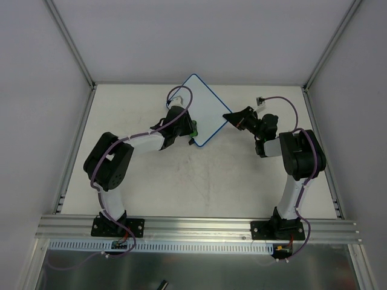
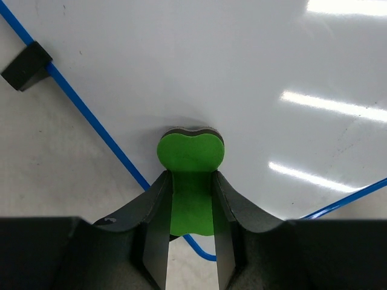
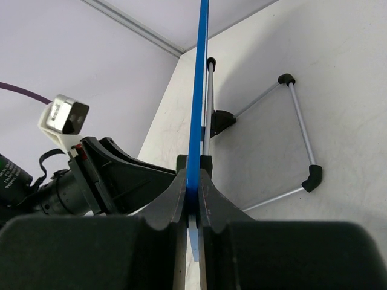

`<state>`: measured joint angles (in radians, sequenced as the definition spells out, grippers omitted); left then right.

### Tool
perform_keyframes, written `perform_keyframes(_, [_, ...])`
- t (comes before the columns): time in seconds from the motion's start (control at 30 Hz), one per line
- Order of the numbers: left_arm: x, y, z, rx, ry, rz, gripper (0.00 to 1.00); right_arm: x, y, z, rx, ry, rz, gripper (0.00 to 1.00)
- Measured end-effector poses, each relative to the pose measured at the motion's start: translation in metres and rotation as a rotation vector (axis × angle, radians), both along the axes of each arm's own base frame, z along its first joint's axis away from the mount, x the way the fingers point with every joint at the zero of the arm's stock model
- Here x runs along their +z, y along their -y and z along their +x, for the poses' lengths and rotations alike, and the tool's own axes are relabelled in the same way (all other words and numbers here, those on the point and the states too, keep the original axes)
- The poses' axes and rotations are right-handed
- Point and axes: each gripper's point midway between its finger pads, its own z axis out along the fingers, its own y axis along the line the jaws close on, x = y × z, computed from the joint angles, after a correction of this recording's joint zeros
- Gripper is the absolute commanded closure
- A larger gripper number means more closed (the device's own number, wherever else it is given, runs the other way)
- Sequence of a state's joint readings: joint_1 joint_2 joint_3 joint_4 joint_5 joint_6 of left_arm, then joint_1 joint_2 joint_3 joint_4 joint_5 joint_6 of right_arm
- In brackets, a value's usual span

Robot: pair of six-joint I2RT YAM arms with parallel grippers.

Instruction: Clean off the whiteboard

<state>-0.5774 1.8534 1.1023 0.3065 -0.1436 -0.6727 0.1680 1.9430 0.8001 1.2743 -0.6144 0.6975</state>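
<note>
Left pincer [image 2: 190,181]: pinches green eraser [image 2: 190,154], tip against whiteboard [image 2: 242,72] near its closest corner.
Right pincer [image 3: 193,184]: clamps board's blue rim, right side.
Board face: stretches ahead of eraser, diagonal on bench [image 1: 199,181]; looks unmarked.

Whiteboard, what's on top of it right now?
A green eraser, clamped in the jaws of the left gripper, touches the whiteboard near its corner. The visible surface shows no drawing; whatever lies under the eraser is covered.
</note>
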Motion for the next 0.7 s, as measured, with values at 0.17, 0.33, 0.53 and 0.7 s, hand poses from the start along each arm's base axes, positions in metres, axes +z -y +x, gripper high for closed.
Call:
perform_keyframes(0.17, [0.024, -0.007, 0.002, -0.036, 0.064, 0.078, 1.0, 0.0, -0.001, -0.001, 0.003, -0.004, 0.003, 1.0])
perform_keyframes(0.33, [0.053, -0.011, -0.002, -0.048, 0.11, 0.086, 1.0, 0.0, -0.001, -0.001, 0.004, -0.004, 0.003, 1.0])
perform_keyframes(0.53, [0.096, -0.042, -0.027, 0.011, 0.163, 0.099, 0.99, 0.0, -0.001, -0.001, 0.004, -0.004, 0.003, 1.0])
perform_keyframes(0.7, [0.095, -0.093, -0.055, 0.094, 0.136, 0.128, 0.96, 0.0, -0.001, -0.001, 0.004, -0.004, 0.003, 1.0])
